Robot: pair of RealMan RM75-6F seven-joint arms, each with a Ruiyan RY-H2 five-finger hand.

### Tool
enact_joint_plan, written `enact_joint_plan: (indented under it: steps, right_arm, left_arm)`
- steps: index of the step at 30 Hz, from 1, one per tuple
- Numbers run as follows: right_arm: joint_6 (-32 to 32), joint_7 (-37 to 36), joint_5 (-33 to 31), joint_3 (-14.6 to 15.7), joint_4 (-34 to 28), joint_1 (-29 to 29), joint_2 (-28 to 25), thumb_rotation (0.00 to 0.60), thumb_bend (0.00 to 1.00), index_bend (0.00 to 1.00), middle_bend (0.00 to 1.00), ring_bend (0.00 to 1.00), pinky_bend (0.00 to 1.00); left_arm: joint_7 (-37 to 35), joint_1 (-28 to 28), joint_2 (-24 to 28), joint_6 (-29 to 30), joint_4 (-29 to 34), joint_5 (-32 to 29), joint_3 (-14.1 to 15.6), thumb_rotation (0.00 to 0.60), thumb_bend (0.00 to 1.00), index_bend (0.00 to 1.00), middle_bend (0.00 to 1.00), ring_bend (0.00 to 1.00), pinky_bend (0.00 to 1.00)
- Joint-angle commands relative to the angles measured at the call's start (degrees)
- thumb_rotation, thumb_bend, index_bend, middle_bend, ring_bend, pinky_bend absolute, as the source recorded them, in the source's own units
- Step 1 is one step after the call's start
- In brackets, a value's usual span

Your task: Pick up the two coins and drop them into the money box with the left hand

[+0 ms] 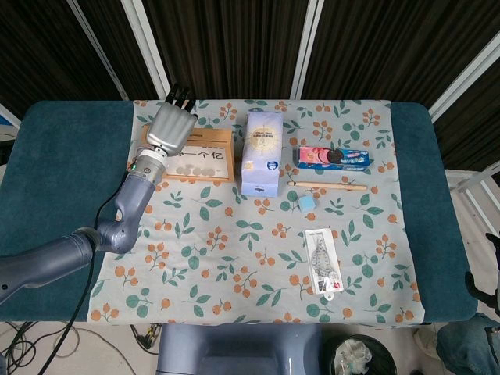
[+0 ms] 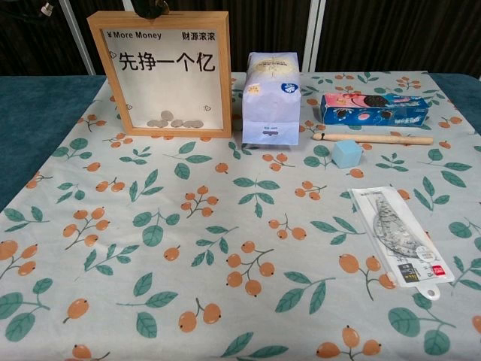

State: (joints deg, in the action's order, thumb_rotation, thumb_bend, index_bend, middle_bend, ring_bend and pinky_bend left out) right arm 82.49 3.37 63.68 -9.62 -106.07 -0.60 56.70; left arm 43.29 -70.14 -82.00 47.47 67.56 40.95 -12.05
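Inside the money box (image 2: 170, 71), several coins (image 2: 175, 122).

Our left hand (image 1: 170, 129) covers the money box's (image 2: 170, 73) top edge, so we cannot tell its grasp.

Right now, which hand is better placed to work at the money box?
Left. The left hand hangs over the top edge of the money box, where coins already lie behind the window. The right hand shows only at the right edge of the head view.
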Motion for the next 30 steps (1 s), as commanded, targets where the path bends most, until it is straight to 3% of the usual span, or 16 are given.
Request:
enact_joint_plan:
  steps: [1,30]
  right_arm:
    - [-0.04,0.01,-0.03,0.02,-0.02,0.00,-0.02,0.600,0.44,0.15,0.07,0.01,0.00]
    - [-0.15,0.32,-0.50,0.01,-0.26,-0.07,-0.11,0.600,0.44,0.15,0.07,0.01,0.00]
  left_arm:
    - [0.23,-0.07,0.06,0.10,0.12,-0.21,-0.01,0.600,0.38,0.55,0.18,0.00,0.00]
    - [2.60,-0.63,0.63,0.59,1.80,-4.88,-0.16,0.600,0.38,0.53,0.16,0.00,0.00]
